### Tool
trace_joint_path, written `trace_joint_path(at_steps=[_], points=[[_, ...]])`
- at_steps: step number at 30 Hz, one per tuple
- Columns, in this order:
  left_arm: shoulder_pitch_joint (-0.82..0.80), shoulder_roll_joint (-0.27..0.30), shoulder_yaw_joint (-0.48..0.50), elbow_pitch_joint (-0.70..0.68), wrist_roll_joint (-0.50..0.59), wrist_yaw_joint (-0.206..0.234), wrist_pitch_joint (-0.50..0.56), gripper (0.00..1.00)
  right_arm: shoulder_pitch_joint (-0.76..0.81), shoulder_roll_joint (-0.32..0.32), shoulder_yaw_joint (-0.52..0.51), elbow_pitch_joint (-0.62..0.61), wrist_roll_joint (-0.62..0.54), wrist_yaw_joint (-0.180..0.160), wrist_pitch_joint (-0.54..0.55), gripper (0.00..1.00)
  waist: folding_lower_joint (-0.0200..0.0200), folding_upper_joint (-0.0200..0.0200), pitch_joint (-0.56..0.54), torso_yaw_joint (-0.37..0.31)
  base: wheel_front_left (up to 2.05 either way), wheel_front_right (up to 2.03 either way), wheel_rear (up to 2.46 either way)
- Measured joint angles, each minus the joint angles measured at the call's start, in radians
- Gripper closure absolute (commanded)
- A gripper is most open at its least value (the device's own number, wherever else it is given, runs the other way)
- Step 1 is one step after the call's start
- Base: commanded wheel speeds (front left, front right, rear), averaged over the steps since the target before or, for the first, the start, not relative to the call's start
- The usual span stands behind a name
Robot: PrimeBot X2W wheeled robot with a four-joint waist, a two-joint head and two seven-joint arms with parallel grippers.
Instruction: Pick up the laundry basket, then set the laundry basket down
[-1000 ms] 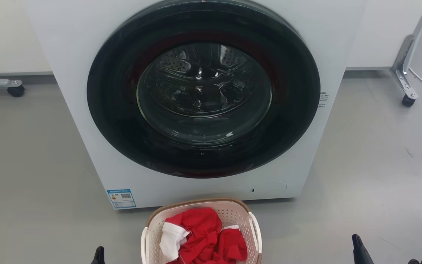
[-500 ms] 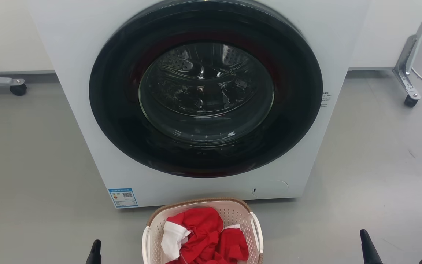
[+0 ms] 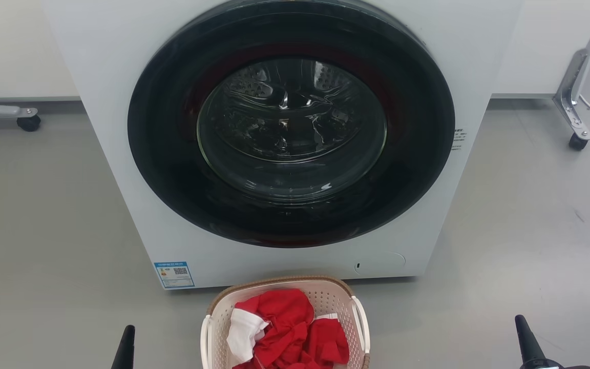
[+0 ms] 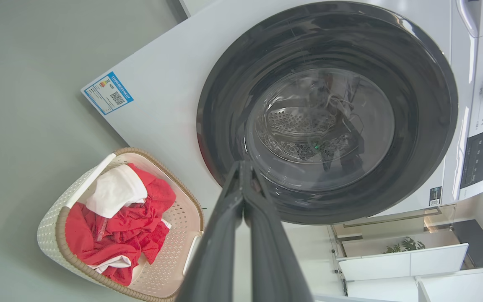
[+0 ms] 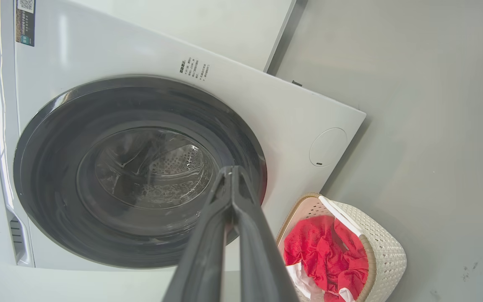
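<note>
Grey floor (image 3: 44, 230) carries a white front-load washer (image 3: 291, 123), ctr frame, w/ the laundry basket (image 3: 279, 281) standing just in front at bottom ctr. A castered metal leg (image 3: 18, 115) rests upper left, a second leg (image 3: 574, 123) upper right.

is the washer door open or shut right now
Shut. The washer door sits flush in the white front panel, its dark ring unbroken all round, in the head view and both wrist views.

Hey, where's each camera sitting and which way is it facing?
Head view: on the head, facing down at washer and laundry basket; left gripper, right gripper at bottom edge.
Left wrist view: on left wrist, facing the washer along its shut fingers.
Right wrist view: on right wrist, likewise.
All three share washer and laundry basket.
</note>
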Motion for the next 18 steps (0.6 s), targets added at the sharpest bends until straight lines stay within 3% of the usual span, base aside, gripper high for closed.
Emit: trace_joint_path(at_steps=[18], points=[[-0.053, -0.009, 0.055, 0.043, -0.227, -0.044, 0.064, 1.00, -0.032, 0.012, -0.084, 0.035, 0.221, 0.045, 0.063, 1.00, 0.0000, 0.0000, 0.002, 0.008, 0.00, 0.00, 0.00]])
